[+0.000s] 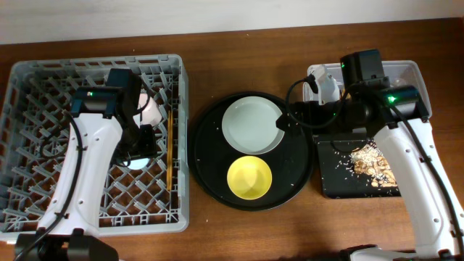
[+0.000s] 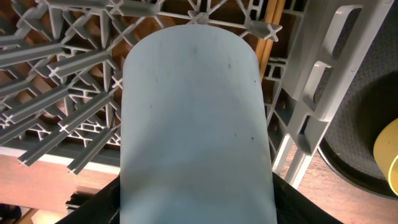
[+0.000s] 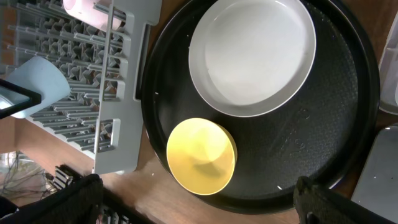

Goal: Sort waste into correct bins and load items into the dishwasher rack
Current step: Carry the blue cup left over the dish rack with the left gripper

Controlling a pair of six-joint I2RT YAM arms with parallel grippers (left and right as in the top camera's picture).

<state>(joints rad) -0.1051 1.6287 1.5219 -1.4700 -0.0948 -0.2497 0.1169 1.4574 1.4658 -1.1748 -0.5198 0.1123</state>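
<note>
The large square grey plastic dishwasher rack (image 1: 43, 188) with its lattice floor fills the left end of the table (image 1: 239, 232). A round black tray (image 1: 210, 163) sits at the middle of the table, just beside the rack's right wall. By the right edge lies a shallow black rectangular plastic tray (image 1: 337, 181). Behind it, at the far right corner, stands a clear rectangular plastic tub (image 1: 406, 72), largely hidden by the right arm.

On the round tray, the pale mint-white round plate (image 1: 251, 125) sits on the far side. The small yellow bowl (image 1: 249, 178) is just nearer, their rims close together.

The left pincer (image 1: 141, 145) hangs over the rack's right half, pinching the small light-blue cup (image 2: 196, 112) above the lattice. The small pink cup (image 1: 150, 110) lies in the rack just beyond it. The right pincer (image 1: 284, 122) is spread wide above the round tray's right side, gripping nothing.

A pair of thin wooden chopsticks (image 1: 170, 145) lies inside the rack along its right wall. Beige crumbly food scraps (image 1: 373, 163) are scattered in the rectangular tray's right half.
</note>
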